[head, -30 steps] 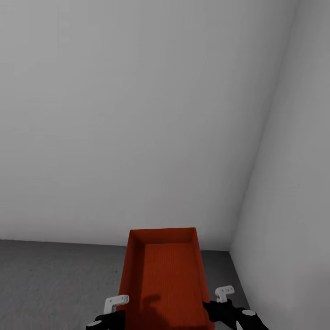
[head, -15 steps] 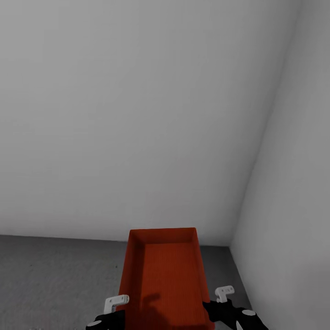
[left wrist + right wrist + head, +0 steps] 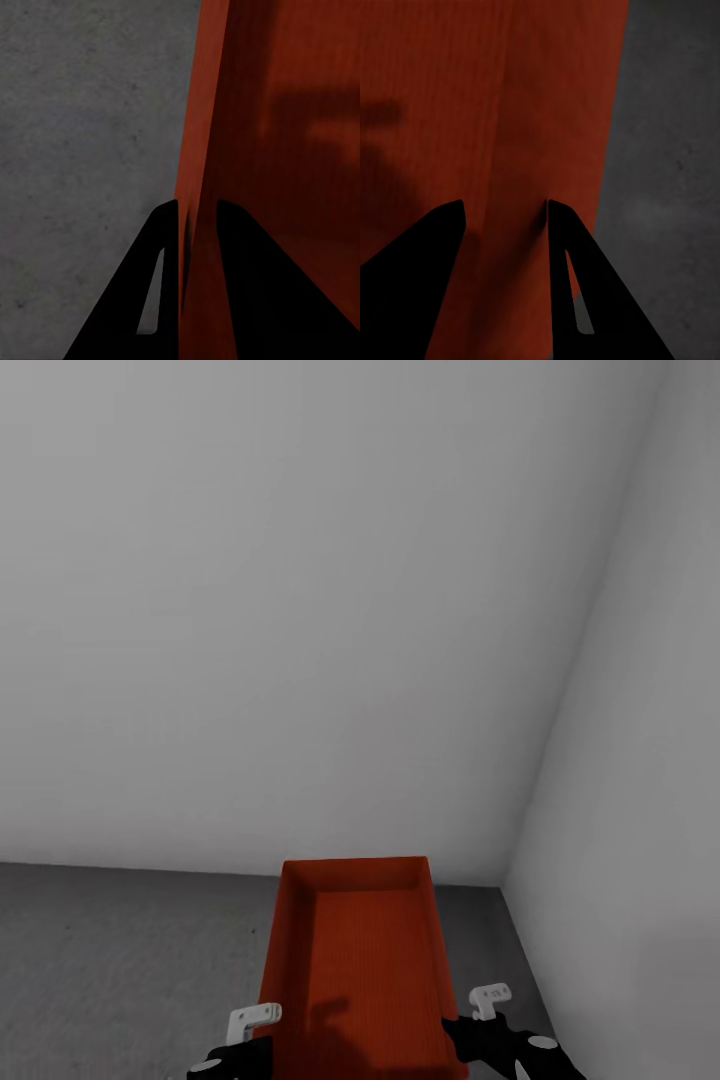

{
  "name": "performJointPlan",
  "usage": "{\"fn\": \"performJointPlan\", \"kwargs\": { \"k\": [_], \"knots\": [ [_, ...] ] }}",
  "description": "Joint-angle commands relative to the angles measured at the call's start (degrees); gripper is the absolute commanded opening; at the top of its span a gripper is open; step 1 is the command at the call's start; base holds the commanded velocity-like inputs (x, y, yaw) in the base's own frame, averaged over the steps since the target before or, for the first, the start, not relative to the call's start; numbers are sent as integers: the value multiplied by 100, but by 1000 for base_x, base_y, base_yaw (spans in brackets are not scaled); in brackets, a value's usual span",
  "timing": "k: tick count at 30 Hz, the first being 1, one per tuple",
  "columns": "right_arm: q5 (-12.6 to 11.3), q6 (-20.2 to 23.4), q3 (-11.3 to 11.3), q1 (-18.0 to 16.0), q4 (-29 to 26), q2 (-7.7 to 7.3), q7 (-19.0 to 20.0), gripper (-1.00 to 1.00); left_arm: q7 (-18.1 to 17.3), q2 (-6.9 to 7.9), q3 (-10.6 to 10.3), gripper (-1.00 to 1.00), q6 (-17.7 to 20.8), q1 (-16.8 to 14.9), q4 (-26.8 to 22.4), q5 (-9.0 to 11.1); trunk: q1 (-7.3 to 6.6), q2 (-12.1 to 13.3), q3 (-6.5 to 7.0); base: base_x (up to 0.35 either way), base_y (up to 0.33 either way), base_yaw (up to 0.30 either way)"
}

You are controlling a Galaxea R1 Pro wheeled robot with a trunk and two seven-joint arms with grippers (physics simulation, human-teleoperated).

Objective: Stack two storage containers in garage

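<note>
The storage container [image 3: 358, 970] lies between both grippers, long axis toward the wall corner [image 3: 510, 880] (each gripper's fingers pinch a side wall).

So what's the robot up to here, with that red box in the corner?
It is holding an orange-red storage box with both arms, one on each long side. The left gripper pinches the left wall between its fingers, and the right gripper straddles the right wall. The box is open and empty. Below it is a dark grey concrete floor, near the corner of two pale grey walls.
</note>
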Motion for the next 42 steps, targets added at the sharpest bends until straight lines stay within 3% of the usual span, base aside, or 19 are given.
{"fn": "performJointPlan", "kwargs": {
  "k": [1, 42],
  "knots": [
    [-234, 37, -35, -4, 0, 1, 242, -100, 124, -6, 9, -100, -433, 2, -19, -204, 22, -46, -34, 0, 0, 0],
    [-242, 37, -44, -4, 0, -7, 242, -100, 124, -32, 9, -100, -434, 2, -10, -213, 923, -1690, -1150, 0, 0, 0]
  ]
}}
